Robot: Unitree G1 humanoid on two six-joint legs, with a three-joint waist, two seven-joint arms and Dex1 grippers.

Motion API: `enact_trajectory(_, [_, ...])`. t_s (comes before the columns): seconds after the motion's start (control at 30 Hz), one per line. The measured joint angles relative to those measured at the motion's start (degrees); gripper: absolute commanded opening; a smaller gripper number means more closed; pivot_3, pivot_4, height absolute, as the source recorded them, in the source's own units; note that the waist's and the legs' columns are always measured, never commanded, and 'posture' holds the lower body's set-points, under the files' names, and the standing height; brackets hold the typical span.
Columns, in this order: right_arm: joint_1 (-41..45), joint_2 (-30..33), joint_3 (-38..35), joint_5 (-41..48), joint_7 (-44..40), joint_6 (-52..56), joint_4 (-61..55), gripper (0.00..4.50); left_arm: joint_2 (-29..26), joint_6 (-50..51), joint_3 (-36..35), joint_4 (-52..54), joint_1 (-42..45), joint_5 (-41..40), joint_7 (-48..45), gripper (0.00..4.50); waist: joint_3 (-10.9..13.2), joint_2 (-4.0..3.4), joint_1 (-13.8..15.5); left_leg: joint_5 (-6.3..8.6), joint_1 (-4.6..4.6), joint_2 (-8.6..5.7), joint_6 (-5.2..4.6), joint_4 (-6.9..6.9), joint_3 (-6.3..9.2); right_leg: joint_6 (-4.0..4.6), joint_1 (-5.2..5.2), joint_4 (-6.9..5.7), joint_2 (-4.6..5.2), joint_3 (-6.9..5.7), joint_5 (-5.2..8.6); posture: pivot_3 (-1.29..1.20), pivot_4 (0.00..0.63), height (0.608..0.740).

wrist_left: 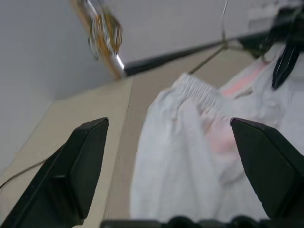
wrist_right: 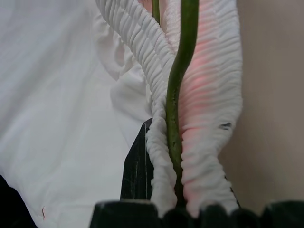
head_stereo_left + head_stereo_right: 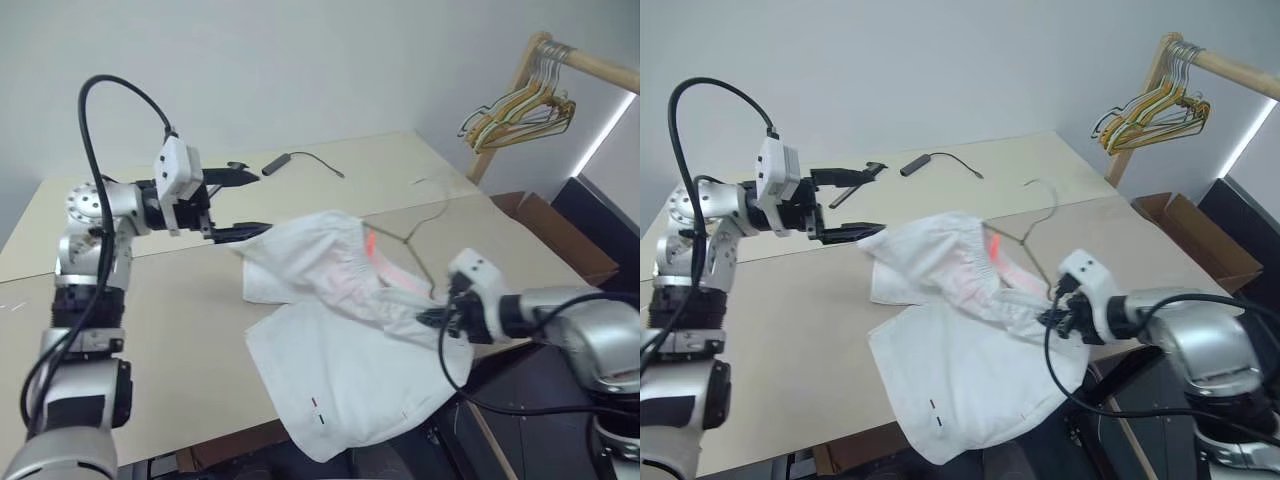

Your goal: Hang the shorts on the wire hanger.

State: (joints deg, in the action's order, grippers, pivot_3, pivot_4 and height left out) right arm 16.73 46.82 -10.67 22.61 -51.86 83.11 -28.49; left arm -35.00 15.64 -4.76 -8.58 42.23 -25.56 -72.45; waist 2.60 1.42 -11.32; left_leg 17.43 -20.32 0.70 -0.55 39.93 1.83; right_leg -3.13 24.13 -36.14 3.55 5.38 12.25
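The white shorts [image 3: 340, 375] lie crumpled on the tan table [image 3: 150, 330], one leg hanging over the front edge. The wire hanger [image 3: 408, 238] is partly inside them, its hook sticking out towards the back. My right gripper [image 3: 435, 318] is shut on the gathered waistband [image 2: 209, 95] together with the hanger's wire [image 2: 176, 95] at the shorts' right side. My left gripper [image 3: 240, 205] is open and level, just left of the shorts' raised upper corner, with nothing between its fingers. In the left wrist view the shorts [image 1: 180, 156] lie beyond the open left gripper [image 1: 168, 123].
A wooden clothes rail with several wire hangers [image 3: 520, 110] stands at the back right. A black cable with a plug [image 3: 290, 158] lies at the back of the table. A cardboard box [image 3: 545, 225] sits on the floor to the right of the table.
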Motion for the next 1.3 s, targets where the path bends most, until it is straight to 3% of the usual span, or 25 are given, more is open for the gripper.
enact_trajectory(0.13, [-0.1,-0.7,-9.2,1.1,5.4,8.1,0.1,0.00,4.6,7.9,-2.3,8.7,0.2,-7.9,7.2,4.46,0.0,-0.01,-0.6,0.00,0.08,-0.01,0.00,0.00,-0.13,0.00,-0.09,-0.02,-0.01,0.10,0.00,-0.27,0.010,0.740])
enact_trajectory(0.4, [0.1,-4.0,-19.9,5.7,26.4,9.0,8.2,0.00,7.8,14.0,-3.3,12.9,3.2,-15.1,14.1,4.46,0.0,-0.16,-4.0,0.01,0.22,-0.04,0.00,-0.06,-0.57,-0.22,-0.71,0.14,-0.08,0.16,0.12,-0.31,0.014,0.740])
enact_trajectory(0.73, [20.5,-1.2,-27.6,11.0,51.3,9.0,29.5,0.00,8.8,14.5,-2.5,13.3,3.4,-15.7,14.2,4.46,0.0,-0.23,-7.9,0.01,0.55,-0.07,0.00,-0.14,-0.70,-0.48,-1.05,0.29,-0.08,0.34,0.27,-0.30,0.000,0.740])
enact_trajectory(1.03, [35.5,5.4,-26.9,12.1,59.6,9.0,48.9,0.00,8.2,14.7,-2.4,15.5,2.5,-16.9,14.2,4.46,0.0,-0.25,-8.5,0.01,0.59,-0.07,-0.01,-0.24,-0.80,-0.57,-1.05,0.37,-0.10,0.41,0.33,-0.28,0.000,0.740])
enact_trajectory(1.3, [43.6,7.7,-28.7,4.6,61.0,9.0,62.9,0.00,7.6,15.2,-2.4,16.9,1.9,-17.5,14.4,4.46,0.0,-0.26,-8.3,0.03,0.59,-0.06,-0.03,-0.32,-0.93,-0.62,-1.05,0.50,-0.09,0.49,0.36,-0.26,0.000,0.740])
